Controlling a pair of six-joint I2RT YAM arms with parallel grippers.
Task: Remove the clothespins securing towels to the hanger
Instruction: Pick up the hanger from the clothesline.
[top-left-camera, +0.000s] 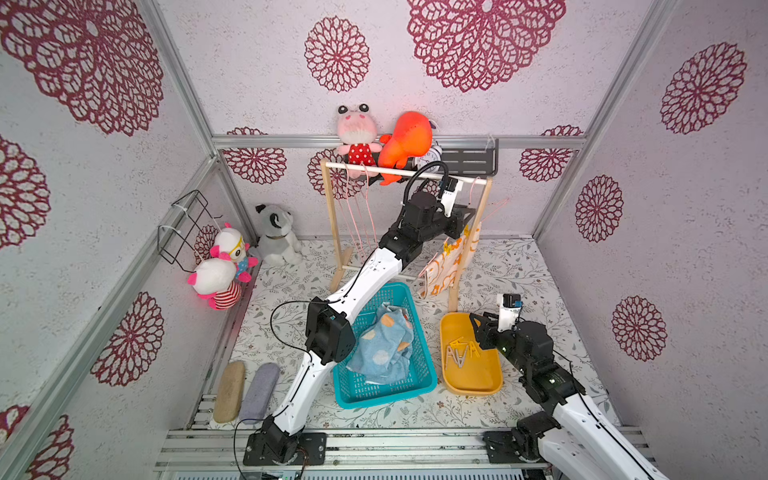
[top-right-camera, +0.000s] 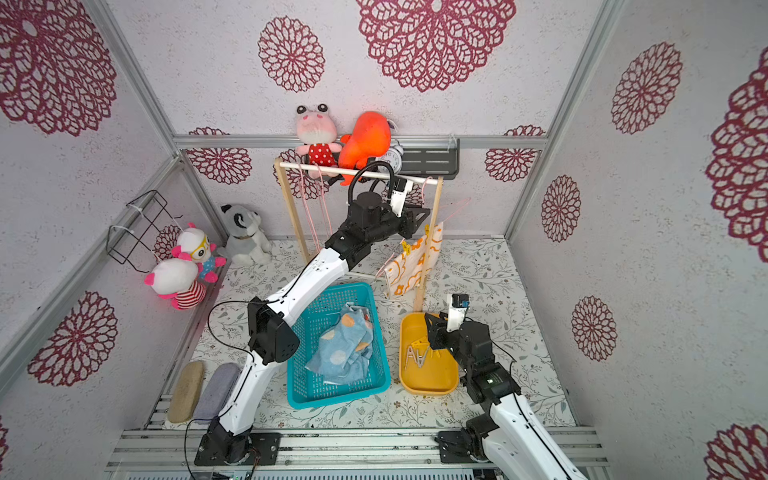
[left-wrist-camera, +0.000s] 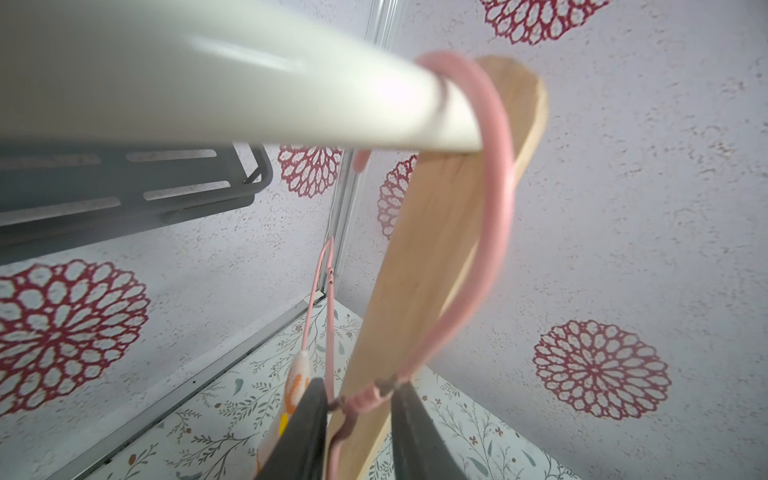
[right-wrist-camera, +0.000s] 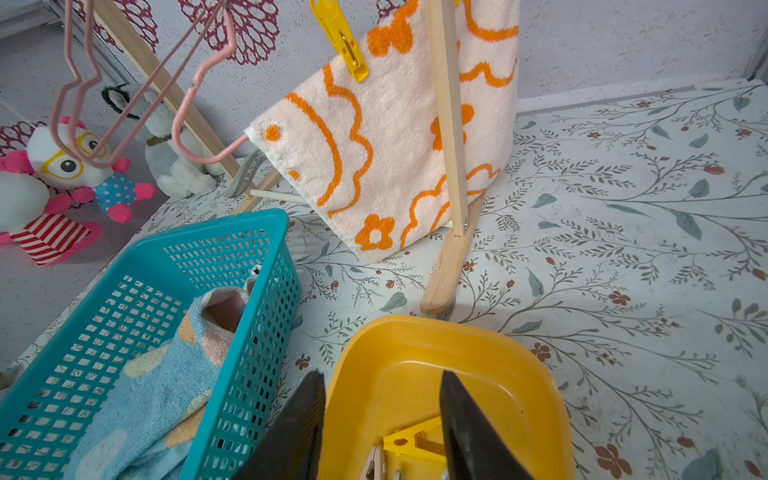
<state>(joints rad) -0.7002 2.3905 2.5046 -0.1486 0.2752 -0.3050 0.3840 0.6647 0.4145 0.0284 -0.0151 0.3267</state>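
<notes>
Teal basket (top-left-camera: 386, 397): front and centre on the flowered mat (top-left-camera: 519, 282), and there is the blue towel (top-left-camera: 382, 345), crumpled inside it with no clips on it.
Rack (top-left-camera: 331, 232): wooden frame just behind the basket, white rail (left-wrist-camera: 208, 83) across the top.
Left gripper (left-wrist-camera: 360, 383): up at the rack's right end, just under the rail. Its fingers (left-wrist-camera: 307, 432) flank the twisted neck of the pink hanger (left-wrist-camera: 494, 208) hooked over the rail; whether they truly pinch that wire, I cannot tell.
White towel (top-left-camera: 446, 266): orange print, draped on that hanger, close beside the rack's right post (left-wrist-camera: 436, 249).
Clothespin (right-wrist-camera: 340, 41): yellow, biting the towel's upper edge; a second pin (top-right-camera: 427, 230), also yellow, shows nearer the post in a top view.
Tray (top-left-camera: 486, 374): yellow, just right of the basket, the rack's right foot at its far rim. Loose clothespins (top-left-camera: 461, 353), yellow and beige, lie heaped inside.
Right gripper (right-wrist-camera: 382, 374): low over the tray, jaws well apart, nothing between them, the loose pins underneath.
</notes>
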